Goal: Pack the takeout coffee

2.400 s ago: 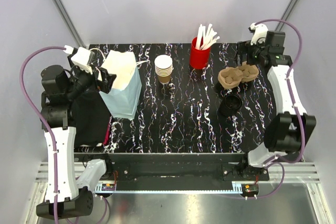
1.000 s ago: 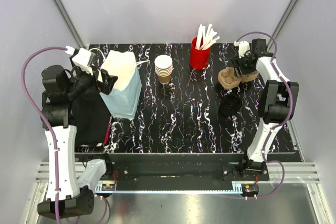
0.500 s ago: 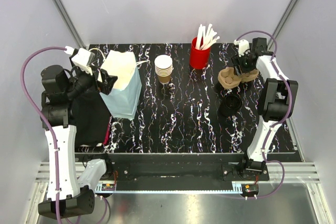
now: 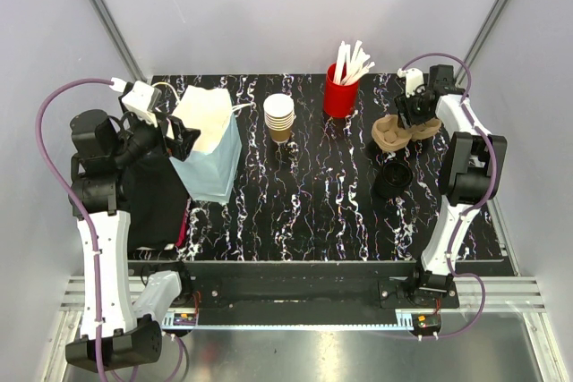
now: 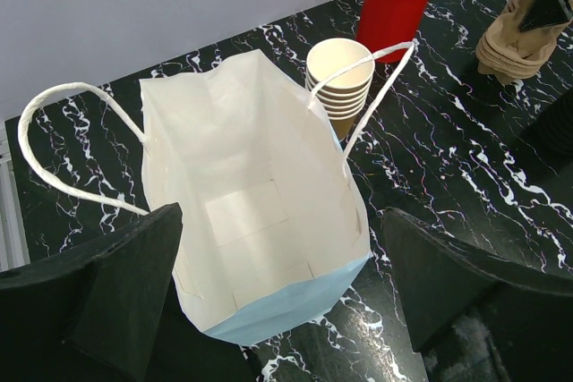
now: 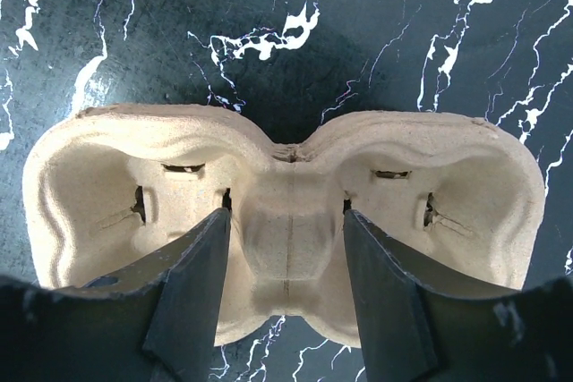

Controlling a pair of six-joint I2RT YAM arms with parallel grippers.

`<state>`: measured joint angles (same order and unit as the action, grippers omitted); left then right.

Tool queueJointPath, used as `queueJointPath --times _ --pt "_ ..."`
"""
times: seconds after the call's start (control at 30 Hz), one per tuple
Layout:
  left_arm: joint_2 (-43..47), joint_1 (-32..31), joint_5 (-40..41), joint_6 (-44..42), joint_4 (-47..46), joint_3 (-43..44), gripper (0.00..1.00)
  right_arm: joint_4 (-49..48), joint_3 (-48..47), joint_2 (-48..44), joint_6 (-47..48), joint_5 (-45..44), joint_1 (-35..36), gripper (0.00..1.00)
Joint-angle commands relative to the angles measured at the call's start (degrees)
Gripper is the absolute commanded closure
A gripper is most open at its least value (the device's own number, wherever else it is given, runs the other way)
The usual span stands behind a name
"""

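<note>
Top external: red cup [image 4: 340,96] holds white sticks [image 4: 352,60]; right gripper [image 4: 418,114] is closing on carrier [image 4: 390,134].

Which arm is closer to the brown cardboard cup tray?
Right. The right end effector hangs directly over the cup tray, a finger on each side of its middle ridge. The left end effector is far across the table, above the open paper bag.

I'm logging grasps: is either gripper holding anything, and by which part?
Left gripper is open at the edge of the bag, holding nothing. Right gripper straddles the centre ridge of the carrier; whether it grips cannot be told.
</note>
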<state>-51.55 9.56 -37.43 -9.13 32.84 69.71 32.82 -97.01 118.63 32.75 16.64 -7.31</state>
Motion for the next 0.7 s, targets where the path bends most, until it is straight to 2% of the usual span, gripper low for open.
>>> queueJointPath --times 0.0,0.03,0.2,0.23,0.67 --pt "0.2 0.5 -1.9 0.2 -3.0 -0.4 0.01 -0.7 -1.5 0.0 0.6 1.3 -0.3 0.43" --pt "0.2 0.5 -1.9 0.2 -2.9 -0.3 0.01 -0.7 -1.5 0.0 0.6 1.3 -0.3 0.49" --pt "0.2 0.5 -1.9 0.2 -3.0 -0.3 0.01 -0.7 -1.4 0.0 0.6 1.0 -0.3 0.52" --pt "0.2 0.5 -2.0 0.3 -2.9 -0.3 0.01 -0.7 -1.4 0.0 0.6 1.1 -0.3 0.56" --pt "0.3 0.8 -2.2 0.4 -2.9 -0.3 0.01 -0.7 -1.6 -4.2 0.9 -0.5 -0.3 0.59"
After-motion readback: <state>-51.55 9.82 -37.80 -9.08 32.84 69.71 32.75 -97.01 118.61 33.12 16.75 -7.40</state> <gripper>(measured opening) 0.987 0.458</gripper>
